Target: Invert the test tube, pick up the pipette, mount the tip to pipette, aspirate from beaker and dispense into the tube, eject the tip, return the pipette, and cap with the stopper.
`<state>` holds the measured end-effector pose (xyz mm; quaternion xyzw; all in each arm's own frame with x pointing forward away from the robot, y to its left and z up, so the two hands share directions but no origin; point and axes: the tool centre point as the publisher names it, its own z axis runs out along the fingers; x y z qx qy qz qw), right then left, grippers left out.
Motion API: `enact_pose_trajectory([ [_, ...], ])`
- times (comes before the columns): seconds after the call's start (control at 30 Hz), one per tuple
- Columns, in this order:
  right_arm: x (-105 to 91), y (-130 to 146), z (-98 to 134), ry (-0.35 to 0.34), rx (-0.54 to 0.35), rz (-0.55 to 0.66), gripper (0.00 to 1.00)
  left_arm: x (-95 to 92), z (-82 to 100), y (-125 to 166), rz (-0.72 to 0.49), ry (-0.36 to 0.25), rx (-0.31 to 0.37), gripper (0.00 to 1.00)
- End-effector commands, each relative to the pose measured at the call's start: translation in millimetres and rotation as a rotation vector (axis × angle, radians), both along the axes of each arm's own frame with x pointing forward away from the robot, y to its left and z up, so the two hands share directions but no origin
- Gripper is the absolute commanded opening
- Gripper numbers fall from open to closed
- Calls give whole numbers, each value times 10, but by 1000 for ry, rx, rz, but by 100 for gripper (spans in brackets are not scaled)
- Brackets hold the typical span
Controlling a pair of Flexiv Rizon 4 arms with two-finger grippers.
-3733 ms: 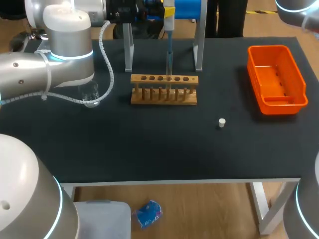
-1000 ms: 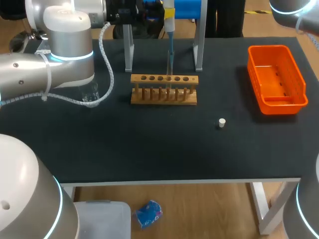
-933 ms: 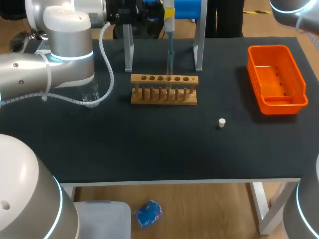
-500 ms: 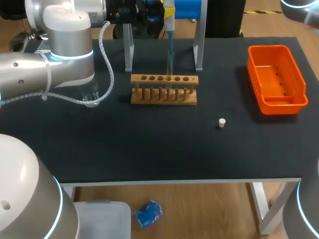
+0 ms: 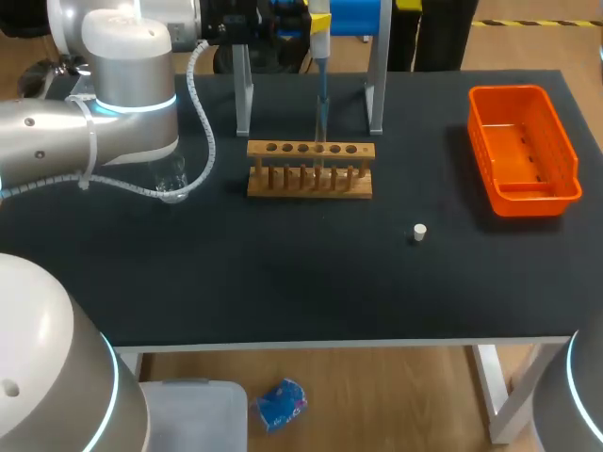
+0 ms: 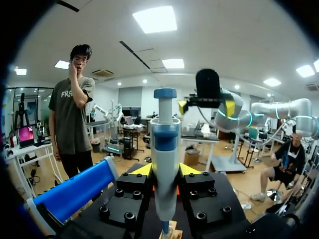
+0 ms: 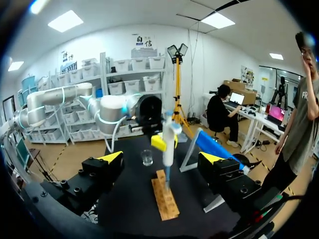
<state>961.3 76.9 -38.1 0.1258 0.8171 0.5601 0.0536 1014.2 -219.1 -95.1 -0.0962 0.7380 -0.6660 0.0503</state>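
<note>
My left gripper (image 6: pixel 165 170) is shut on the blue-and-white pipette (image 6: pixel 165 149), its yellow tips on both sides of the body. In the head view the pipette (image 5: pixel 320 42) hangs upright above the wooden tube rack (image 5: pixel 310 170), its thin tip reaching down to a middle hole. The test tube there is too faint to make out. A glass beaker (image 5: pixel 171 177) stands left of the rack. The small white stopper (image 5: pixel 420 232) lies on the mat to the rack's front right. My right gripper (image 7: pixel 161 158) is open and empty, held high at the table's right side, facing the pipette (image 7: pixel 169 144).
An orange bin (image 5: pixel 524 151) sits at the table's right side. Two metal stand posts (image 5: pixel 243 94) rise behind the rack. My left arm (image 5: pixel 113 122) stretches over the back left of the table, above the beaker.
My right arm, at the head view's top right corner before, has drawn out of that view. The left arm and pipette have not moved.
</note>
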Motion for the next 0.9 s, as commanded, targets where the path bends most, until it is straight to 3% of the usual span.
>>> enact_pose_trajectory([
  [0.03, -302, -237, -346, -2, 35, -7, 100, -1, 8, -4, 1, 1, 3, 0],
  [0.3, -445, -112, -1039, 35, 48, 6, 100, -1, 8, -4, 1, 1, 3, 0],
  [0.53, -382, 62, -1517, 17, 13, -3, 100, -1, 8, -4, 1, 1, 3, 0],
  [0.9, -185, 309, -1863, 29, -11, 4, 100, -1, 8, -4, 1, 1, 3, 0],
])
